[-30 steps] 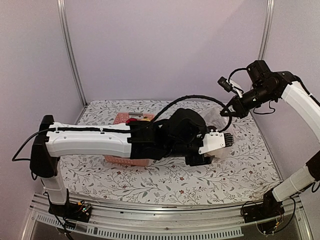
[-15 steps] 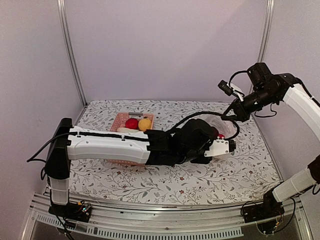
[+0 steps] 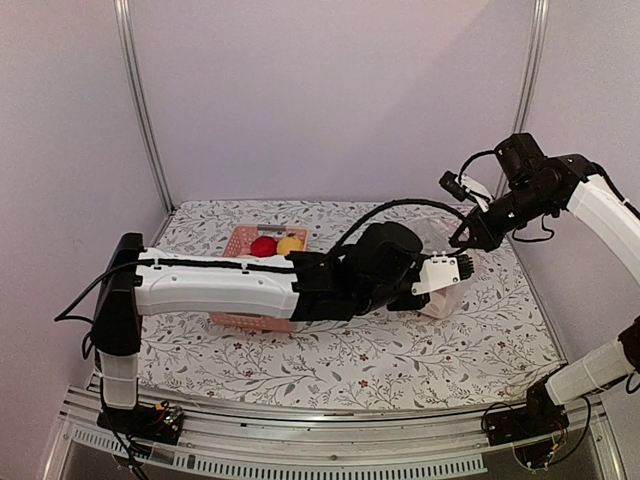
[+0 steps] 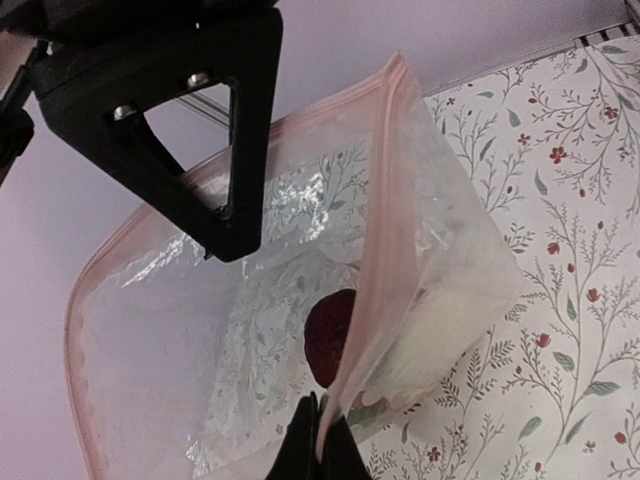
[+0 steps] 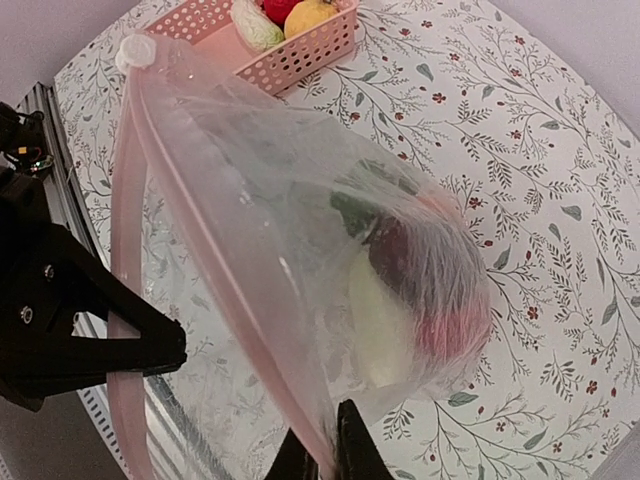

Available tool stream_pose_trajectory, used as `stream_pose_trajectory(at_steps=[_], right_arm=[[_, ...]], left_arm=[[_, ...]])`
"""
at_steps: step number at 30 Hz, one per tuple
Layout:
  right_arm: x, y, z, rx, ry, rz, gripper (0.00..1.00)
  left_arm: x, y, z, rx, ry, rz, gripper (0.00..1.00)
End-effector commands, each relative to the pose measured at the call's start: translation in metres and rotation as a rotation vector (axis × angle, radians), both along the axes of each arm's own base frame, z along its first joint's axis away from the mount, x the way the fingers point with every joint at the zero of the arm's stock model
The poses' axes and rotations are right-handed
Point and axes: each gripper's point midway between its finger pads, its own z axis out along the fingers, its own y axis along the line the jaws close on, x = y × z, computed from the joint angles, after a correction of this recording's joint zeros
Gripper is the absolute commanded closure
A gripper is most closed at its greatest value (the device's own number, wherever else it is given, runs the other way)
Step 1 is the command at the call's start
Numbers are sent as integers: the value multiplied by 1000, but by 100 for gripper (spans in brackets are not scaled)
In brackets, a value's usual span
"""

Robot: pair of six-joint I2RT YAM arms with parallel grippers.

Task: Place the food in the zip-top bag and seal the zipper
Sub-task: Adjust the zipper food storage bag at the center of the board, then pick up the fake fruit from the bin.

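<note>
The crinkly clear plastic zip-top bag, lumpy with rounded toy food (dark red, pale, pink), stretches between both claws; the left gripper and right gripper each clench its pink zipper strip.

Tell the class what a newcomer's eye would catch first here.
The clear zip-top bag, pinched at its pink mouth edge by the left gripper and right gripper over the table's right side, grabs attention first, with dark red, white and red toy food bulging inside. Behind the left arm sits the pink basket, holding red and yellow pieces.
</note>
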Motion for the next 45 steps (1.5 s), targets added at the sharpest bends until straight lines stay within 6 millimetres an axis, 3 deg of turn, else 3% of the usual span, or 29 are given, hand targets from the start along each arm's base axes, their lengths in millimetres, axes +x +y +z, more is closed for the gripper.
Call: stream_pose_trajectory(at_steps=[1, 3, 6, 8, 10, 12, 15, 19, 28, 32, 37, 45], right_arm=[[15, -9, 15, -31, -99, -60, 97], [28, -15, 28, -39, -150, -104, 100], [56, -38, 41, -74, -216, -228, 100], [69, -44, 47, -77, -241, -269, 100], [74, -43, 56, -56, -264, -277, 100], [77, -40, 58, -44, -256, -275, 100], [88, -48, 42, -68, -228, -319, 100], [96, -54, 28, -86, -196, -350, 100], [124, -93, 63, -64, -300, -492, 100], [123, -85, 65, -8, -281, -464, 100], [101, -58, 48, 91, -194, -322, 100], [81, -52, 32, 113, -154, -272, 100]], left_arm=[[7, 1, 22, -69, 2, 29, 100], [9, 2, 30, -111, 11, 51, 96], [-2, -2, 75, -292, 105, 26, 56], [-13, 3, 114, -460, 178, -22, 38], [-19, 16, 148, -601, 218, -54, 28], [-21, 29, 162, -688, 251, -61, 23], [-20, 47, 145, -703, 302, -24, 22], [-7, 85, 105, -696, 344, 121, 21], [61, 214, 15, -619, 486, 702, 20], [80, 263, -15, -613, 549, 879, 21], [103, 294, -43, -617, 646, 967, 23], [145, 299, -67, -570, 778, 919, 23]])
